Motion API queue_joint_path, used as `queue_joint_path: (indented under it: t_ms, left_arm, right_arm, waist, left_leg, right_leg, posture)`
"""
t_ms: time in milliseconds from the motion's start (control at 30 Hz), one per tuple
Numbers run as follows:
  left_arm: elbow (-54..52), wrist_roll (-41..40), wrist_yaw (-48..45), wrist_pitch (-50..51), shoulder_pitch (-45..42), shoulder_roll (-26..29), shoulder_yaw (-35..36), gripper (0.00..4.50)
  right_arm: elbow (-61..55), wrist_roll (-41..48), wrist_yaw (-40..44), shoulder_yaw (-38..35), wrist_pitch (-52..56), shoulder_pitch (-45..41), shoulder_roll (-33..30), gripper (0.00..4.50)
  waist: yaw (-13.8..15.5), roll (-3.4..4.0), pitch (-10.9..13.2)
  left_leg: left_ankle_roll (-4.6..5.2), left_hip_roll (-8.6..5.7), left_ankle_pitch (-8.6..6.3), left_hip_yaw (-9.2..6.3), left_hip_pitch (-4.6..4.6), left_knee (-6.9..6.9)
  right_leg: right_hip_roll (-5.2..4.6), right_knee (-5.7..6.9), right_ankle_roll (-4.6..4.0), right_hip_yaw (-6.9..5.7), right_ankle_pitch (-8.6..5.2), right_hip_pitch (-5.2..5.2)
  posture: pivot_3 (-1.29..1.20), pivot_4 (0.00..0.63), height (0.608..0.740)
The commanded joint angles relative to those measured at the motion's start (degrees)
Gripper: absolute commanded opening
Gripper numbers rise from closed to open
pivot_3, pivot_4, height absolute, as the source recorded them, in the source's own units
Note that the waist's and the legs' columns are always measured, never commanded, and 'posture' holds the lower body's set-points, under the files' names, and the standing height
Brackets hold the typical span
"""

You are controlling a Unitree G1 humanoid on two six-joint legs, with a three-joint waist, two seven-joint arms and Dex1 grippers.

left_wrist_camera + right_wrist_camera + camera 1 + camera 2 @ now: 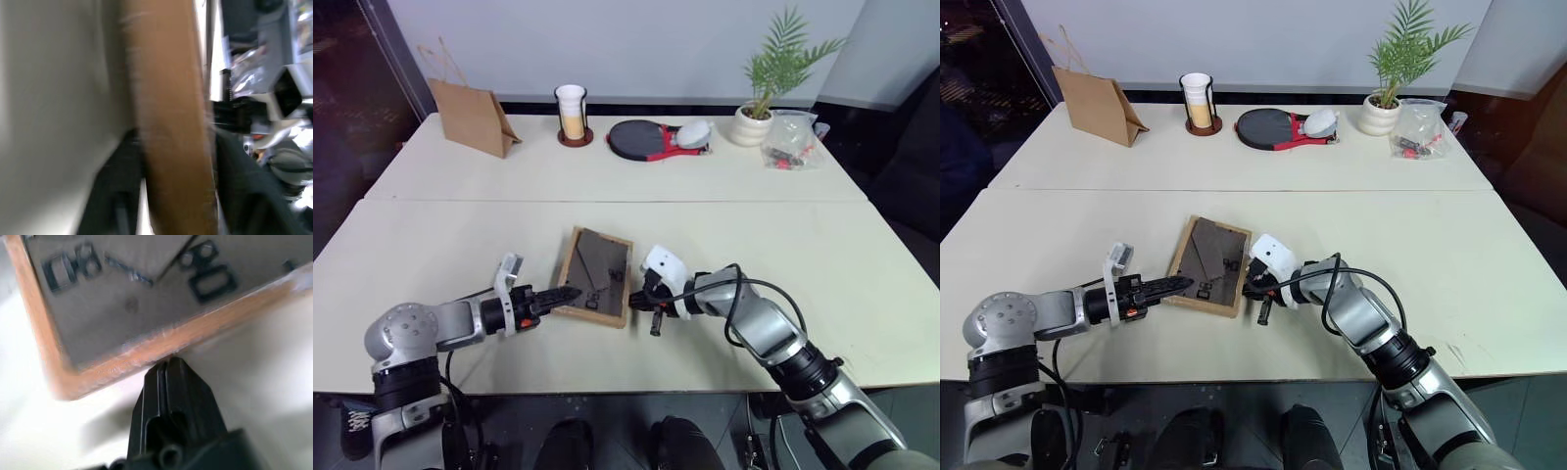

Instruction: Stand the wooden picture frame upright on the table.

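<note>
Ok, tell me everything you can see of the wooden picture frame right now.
The wooden picture frame is face down with its left side raised off the table, its dark grey backing with small black clips up inside a light-wood border. The left gripper has its fingers either side of the left edge. The right gripper, fingers shut, presses its tip to the opposite wooden edge.

Even, bright light falls on the table (431,245), shadows soft. Both wrist views are blurred; the wooden picture frame (166,122) smears there.
</note>
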Motion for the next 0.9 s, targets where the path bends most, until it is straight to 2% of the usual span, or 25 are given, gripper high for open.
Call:
queue_joint_path:
  t_ms: [33, 167, 300, 467, 500, 533, 633, 700, 767, 800, 900]
  left_arm:
    - [0.4, -5.0, 0.8, 1.2, -0.5, -1.5, 1.9, 1.04]
    - [1.9, -10.4, 4.9, 1.2, -3.0, -3.8, 8.2, 1.04]
    - [1.7, -16.2, 10.9, 1.2, -4.4, -5.9, 13.1, 1.04]
    - [-1.5, -24.2, 18.6, 0.3, -3.6, -9.4, 13.5, 1.04]
    - [-2.0, -26.4, 20.2, -0.5, -3.3, -10.0, 13.1, 1.04]
    - [-2.6, -28.4, 21.9, -1.5, -3.0, -10.4, 12.4, 1.04]
    - [-4.5, -33.9, 26.6, -5.5, -1.7, -10.8, 9.7, 1.04]
    - [-5.4, -38.1, 29.6, -8.5, -0.5, -10.4, 7.4, 1.04]
    - [-6.5, -41.9, 32.0, -11.4, 0.8, -9.7, 4.8, 1.04]
    - [-7.0, -43.6, 32.9, -12.8, 1.5, -9.1, 3.5, 1.04]
    - [-9.5, -48.4, 35.4, -17.3, 3.8, -7.8, -0.6, 1.04]
  right_arm:
    - [-4.7, 0.9, -0.4, -2.1, 1.0, -1.1, -0.6, 0.00]
    - [-10.4, 1.9, 0.8, -6.2, 4.6, -1.2, -6.0, 0.00]
    - [-13.3, 6.0, 0.7, -15.6, 8.4, -3.8, -10.0, 0.00]
    - [-11.1, 14.9, 1.0, -22.6, 14.8, -13.7, -6.8, 0.00]
    - [-10.3, 16.6, 1.0, -23.3, 15.7, -15.5, -5.6, 0.52]
    - [-9.6, 17.9, 1.3, -23.4, 16.1, -16.7, -4.7, 0.75]
    - [-7.6, 21.1, 1.9, -22.4, 16.5, -19.3, -2.3, 2.22]
    - [-5.3, 21.5, 0.9, -20.9, 16.5, -20.8, -0.3, 3.42]
    - [-3.2, 21.3, 0.4, -19.5, 15.8, -21.6, 0.5, 4.27]
    - [-2.5, 21.2, 0.2, -19.0, 15.5, -21.9, 0.7, 4.39]
    - [2.6, 20.8, -0.2, -16.9, 14.7, -23.2, 2.6, 4.39]
  waist:
    - [-0.1, 0.00, 0.0]
    - [0.1, -0.02, 0.0]
    - [0.0, -0.05, 0.0]
    - [-0.4, -0.03, 0.1]
    - [-0.4, -0.03, 0.1]
    - [-0.3, -0.04, 0.1]
    - [0.0, -0.04, 0.0]
    - [0.0, -0.04, 0.0]
    - [0.0, -0.04, 0.0]
    - [0.0, -0.04, 0.0]
    - [-0.1, -0.04, 0.1]
  left_leg:
    - [0.00, -0.02, 0.00, 0.00, -0.02, 0.00]
    - [0.00, -0.10, 0.00, -0.01, -0.32, 0.01]
    - [0.01, -0.11, 0.00, -0.03, -0.38, 0.01]
    - [0.01, -0.07, 0.00, -0.01, -0.34, -0.06]
    - [0.01, -0.06, 0.00, -0.01, -0.35, -0.08]
    - [0.01, -0.06, 0.00, -0.01, -0.34, -0.08]
    - [0.01, -0.07, 0.00, -0.03, -0.36, -0.14]
    - [0.01, -0.10, 0.00, -0.02, -0.37, -0.15]
    - [0.01, -0.13, 0.00, 0.02, -0.37, -0.14]
    - [0.01, -0.14, -0.01, 0.03, -0.38, -0.14]
    - [0.01, -0.13, -0.01, 0.03, -0.39, -0.17]
  right_leg:
    - [-0.05, -0.01, 0.00, -0.01, 0.00, -0.01]
    - [-0.19, -0.01, 0.03, -0.07, 0.02, -0.30]
    - [-0.20, -0.05, 0.04, -0.10, 0.02, -0.33]
    - [-0.16, -0.04, 0.04, -0.08, 0.02, -0.37]
    - [-0.16, -0.04, 0.04, -0.07, 0.02, -0.38]
    - [-0.16, -0.04, 0.04, -0.07, 0.02, -0.39]
    - [-0.17, -0.09, 0.04, -0.08, 0.02, -0.38]
    - [-0.24, -0.14, 0.04, -0.08, 0.02, -0.36]
    - [-0.30, -0.16, 0.04, -0.04, 0.02, -0.36]
    - [-0.32, -0.17, 0.04, -0.04, 0.02, -0.37]
    - [-0.32, -0.20, 0.02, -0.04, 0.01, -0.39]
  posture:
    - [0.00, 0.150, 0.740]
    - [0.00, 0.150, 0.740]
    - [0.00, 0.150, 0.740]
    - [0.00, 0.150, 0.740]
    - [0.00, 0.150, 0.740]
    - [0.00, 0.150, 0.740]
    - [0.00, 0.150, 0.740]
    - [0.00, 0.150, 0.740]
    - [0.00, 0.150, 0.740]
    - [0.00, 0.150, 0.740]
    - [0.00, 0.150, 0.740]
